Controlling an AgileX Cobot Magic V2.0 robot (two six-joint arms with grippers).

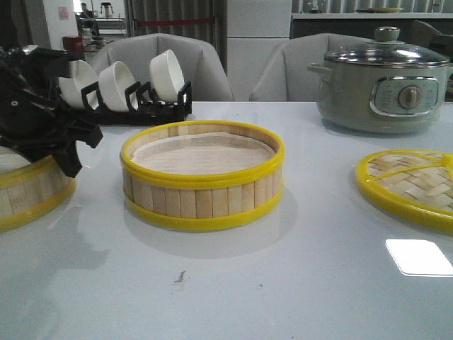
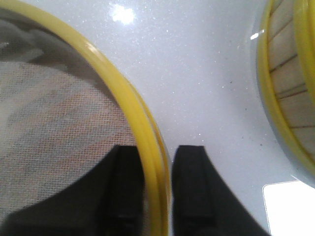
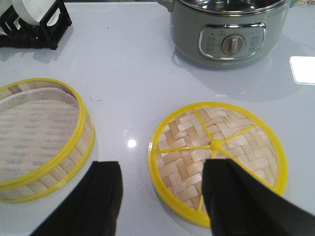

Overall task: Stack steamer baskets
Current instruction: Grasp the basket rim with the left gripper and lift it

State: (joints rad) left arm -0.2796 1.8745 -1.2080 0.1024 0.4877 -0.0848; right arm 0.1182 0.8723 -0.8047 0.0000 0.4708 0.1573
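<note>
Two steamer baskets stand on the white table. One steamer basket (image 1: 202, 202) is in the middle, upright, its white liner showing; it also shows in the right wrist view (image 3: 44, 132) and at the edge of the left wrist view (image 2: 288, 73). The other basket (image 1: 28, 195) is at the far left, half cut off by the frame. My left gripper (image 2: 157, 147) straddles that basket's yellow rim (image 2: 123, 93), one finger inside over the liner and one outside, closed against the wall. My right gripper (image 3: 160, 164) is open and empty, above the table between the middle basket and the lid.
A flat woven bamboo lid (image 1: 414, 180) lies at the right, partly under my right finger (image 3: 246, 196). A grey electric pot (image 1: 386, 85) stands at the back right. A black rack of white bowls (image 1: 134, 99) stands at the back left. Chairs stand behind the table.
</note>
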